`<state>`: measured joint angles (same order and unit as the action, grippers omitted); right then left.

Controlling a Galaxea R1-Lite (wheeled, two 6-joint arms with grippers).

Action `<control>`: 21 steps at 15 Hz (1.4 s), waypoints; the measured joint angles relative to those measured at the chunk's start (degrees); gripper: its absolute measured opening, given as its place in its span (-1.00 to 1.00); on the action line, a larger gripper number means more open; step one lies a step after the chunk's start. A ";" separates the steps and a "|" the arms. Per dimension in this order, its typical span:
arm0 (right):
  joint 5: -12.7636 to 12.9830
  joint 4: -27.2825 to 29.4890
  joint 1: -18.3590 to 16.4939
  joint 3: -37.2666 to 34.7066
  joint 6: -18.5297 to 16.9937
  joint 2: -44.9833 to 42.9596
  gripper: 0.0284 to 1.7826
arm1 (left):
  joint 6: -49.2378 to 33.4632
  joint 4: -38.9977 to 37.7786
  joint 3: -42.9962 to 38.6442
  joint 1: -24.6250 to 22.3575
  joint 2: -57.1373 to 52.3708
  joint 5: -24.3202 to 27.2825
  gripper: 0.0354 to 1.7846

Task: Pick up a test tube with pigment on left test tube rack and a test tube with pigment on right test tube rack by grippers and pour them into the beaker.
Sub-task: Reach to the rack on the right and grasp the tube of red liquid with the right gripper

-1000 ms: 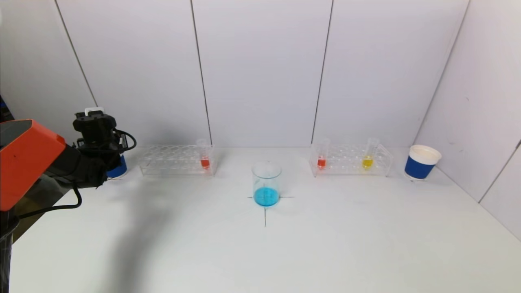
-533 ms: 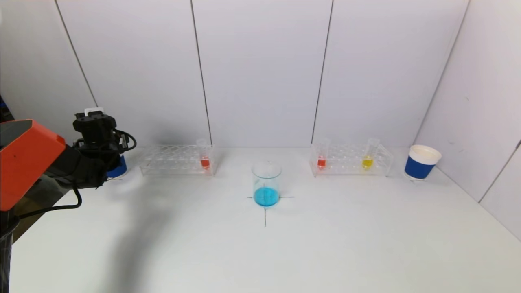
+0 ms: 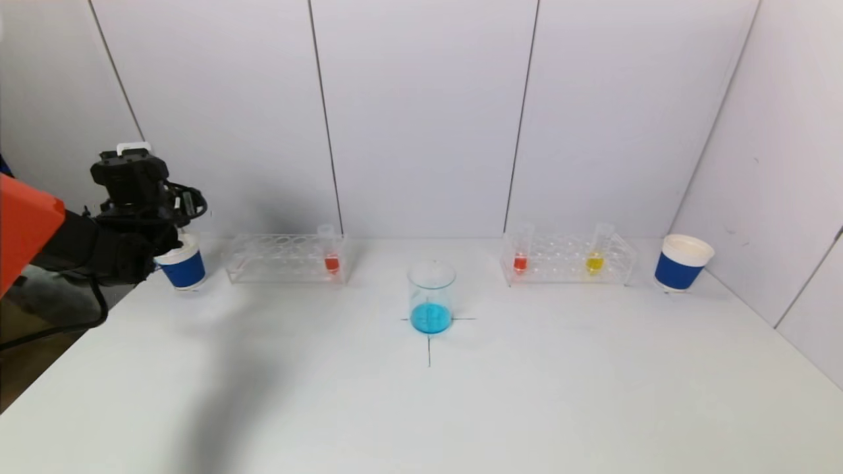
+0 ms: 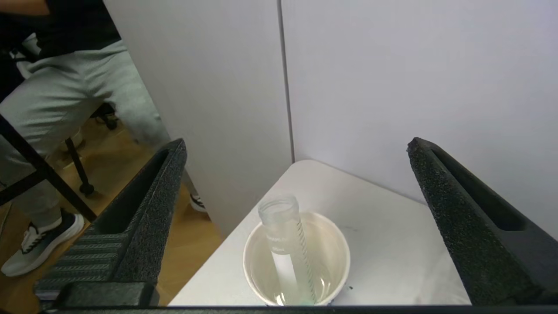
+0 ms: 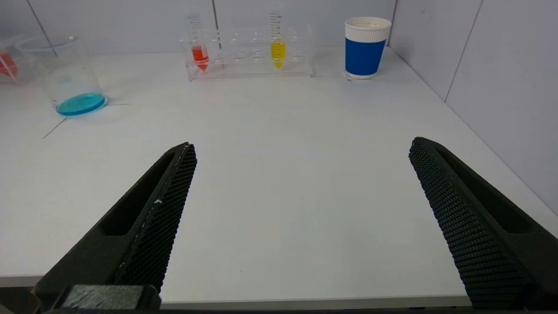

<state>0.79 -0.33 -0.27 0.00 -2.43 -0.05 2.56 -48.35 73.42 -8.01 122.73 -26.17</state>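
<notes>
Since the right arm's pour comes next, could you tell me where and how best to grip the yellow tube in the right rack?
Grip the yellow tube by its bare upper part, above the right rack, probably from the front with the fingers either side. It leans slightly, the pigment sits low, and the rack walls cover its lower part. The right gripper is open and back from the table's near edge.

A wide stretch of bare white counter lies open in front of the beaker, which stands alone at the centre. Along the back wall, the left test tube rack and right test tube rack leave a clear gap between them behind the beaker. A blue paper cup holding an empty tube blocks the far left corner, beneath the left gripper with fingers spread. Another blue cup fills the far right corner.
</notes>
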 joint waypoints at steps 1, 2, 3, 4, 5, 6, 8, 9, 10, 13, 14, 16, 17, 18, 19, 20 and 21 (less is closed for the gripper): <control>-0.02 0.02 0.00 0.00 -0.02 0.00 0.99 | -0.02 0.96 -1.21 0.05 -3.04 1.37 0.98; -0.02 0.00 0.00 0.00 0.00 0.00 0.99 | -0.04 1.96 -2.91 0.07 -6.56 2.89 0.98; -0.02 0.00 0.00 0.00 -0.02 0.00 0.99 | -0.06 3.25 -5.21 0.18 -10.78 4.33 0.98; 0.00 0.00 0.00 0.00 -0.02 0.00 0.99 | -0.06 4.44 -7.74 0.41 -14.97 5.29 0.98; 0.00 0.00 0.00 0.00 0.00 0.00 0.99 | -0.06 5.41 -10.61 0.62 -19.35 5.97 0.98; 0.00 0.02 0.00 0.00 0.00 0.00 0.99 | 0.00 6.31 -13.92 0.84 -24.20 6.72 0.98; -0.02 0.02 0.00 0.00 0.00 0.00 0.99 | 0.00 8.39 -20.02 1.38 -33.46 8.29 0.98; -0.02 0.02 0.00 0.00 0.00 0.00 0.99 | -0.06 10.05 -22.93 1.82 -38.19 9.03 0.98; -0.02 0.02 0.00 0.00 0.00 0.00 0.99 | -0.20 12.04 -25.99 2.34 -43.33 9.73 0.98; -0.02 0.00 0.00 0.00 -0.02 0.00 0.99 | -0.44 17.42 -35.23 3.83 -57.47 10.61 0.98; -0.02 0.02 0.00 0.00 0.00 0.00 0.99 | -0.52 19.01 -38.07 4.29 -61.38 10.80 0.98; -0.02 0.00 0.00 0.00 -0.02 0.00 0.99 | -1.40 23.36 -43.83 5.01 -69.95 11.79 0.98; -0.02 0.00 0.00 0.00 0.00 0.00 0.99 | -1.90 25.67 -45.81 5.21 -73.79 12.40 0.98; -0.02 0.00 0.00 0.00 0.00 0.00 0.99 | -2.29 28.70 -47.49 5.32 -78.03 12.98 0.98; -0.02 0.02 0.00 0.00 -0.02 0.00 0.99 | -2.49 31.90 -48.70 5.40 -82.10 13.53 0.98; 0.00 0.02 0.00 0.00 0.00 0.00 0.99 | -2.61 35.62 -49.73 5.47 -86.30 14.14 0.98; -0.02 0.02 0.00 0.00 -0.02 0.00 0.99 | -2.72 40.06 -50.63 5.51 -90.80 14.65 0.98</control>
<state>0.77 -0.30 -0.27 0.00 -2.45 -0.05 -0.16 -8.29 22.80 -2.50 31.94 -11.52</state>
